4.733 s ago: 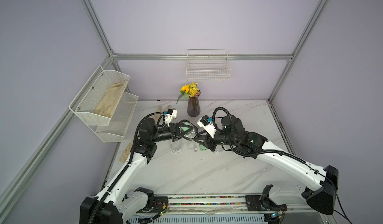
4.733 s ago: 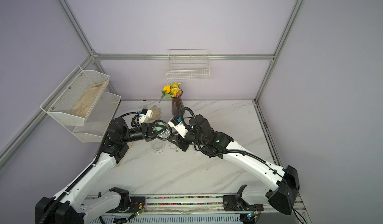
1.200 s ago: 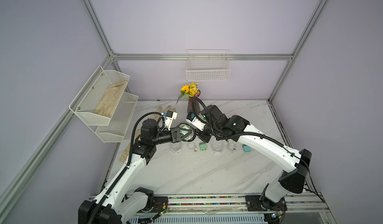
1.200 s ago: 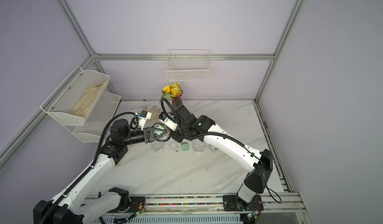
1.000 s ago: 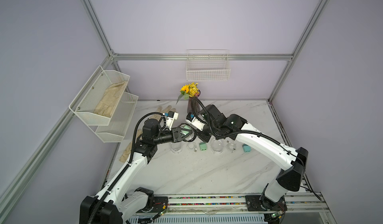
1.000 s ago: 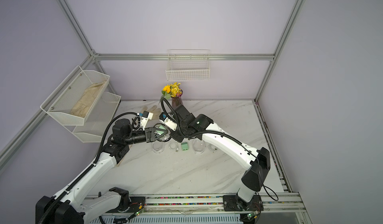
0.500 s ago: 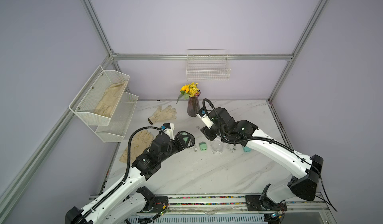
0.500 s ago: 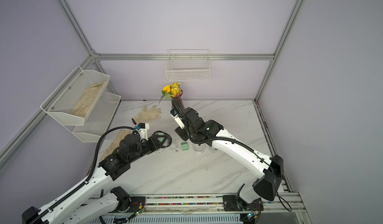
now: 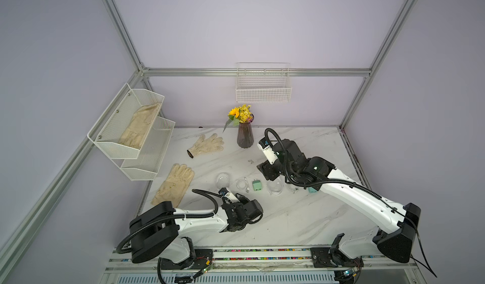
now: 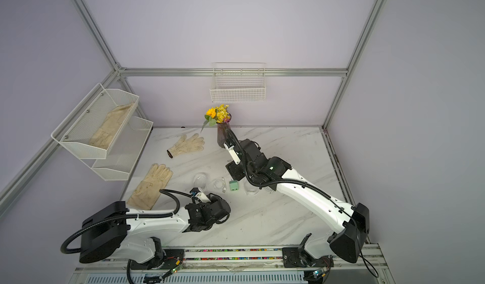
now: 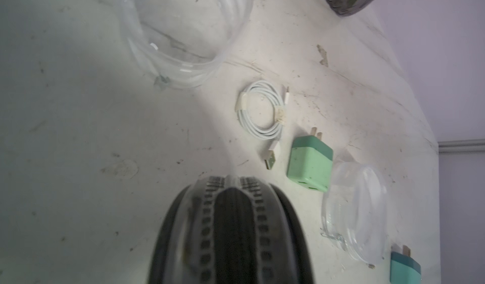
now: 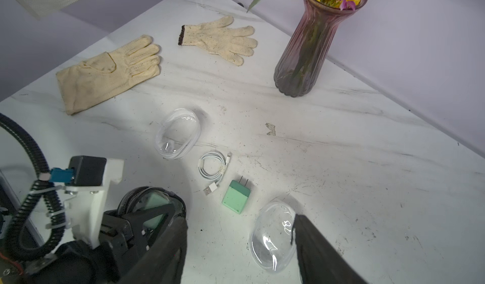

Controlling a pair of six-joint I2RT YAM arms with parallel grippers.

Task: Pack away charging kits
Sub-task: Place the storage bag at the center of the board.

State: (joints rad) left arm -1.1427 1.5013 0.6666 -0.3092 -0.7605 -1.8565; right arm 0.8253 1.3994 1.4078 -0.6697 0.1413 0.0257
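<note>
Across the middle of the marble table [image 9: 288,217], in both top views, you have a mint plug adapter [image 9: 257,185] lying flat, with a coiled white cable [image 9: 242,184] just to its left. The left clear case [image 9: 223,180] and the right clear case [image 9: 275,188] flank the pair. A teal adapter [image 9: 311,190] shows only a corner; the right arm covers the rest. Your left gripper [image 9: 252,212] sits nearer and your right gripper [image 9: 265,172] just beyond the row. From up here you cannot tell how either stands.

From the left wrist, a dark-rimmed case [image 11: 231,232] fills the foreground, blurred and cut off at the frame edge. Past it the mint plug adapter shows two prongs and a speckled face, the cable is banded in two places, and the teal adapter is cropped.

From the right wrist, your right gripper's fingers [image 12: 168,243] stand spread wide above the table, one overlapping the right clear case's rim. Your left gripper pinches the dark-rimmed case, and a second mint adapter [image 12: 154,204] shows dimly through its lid.
</note>
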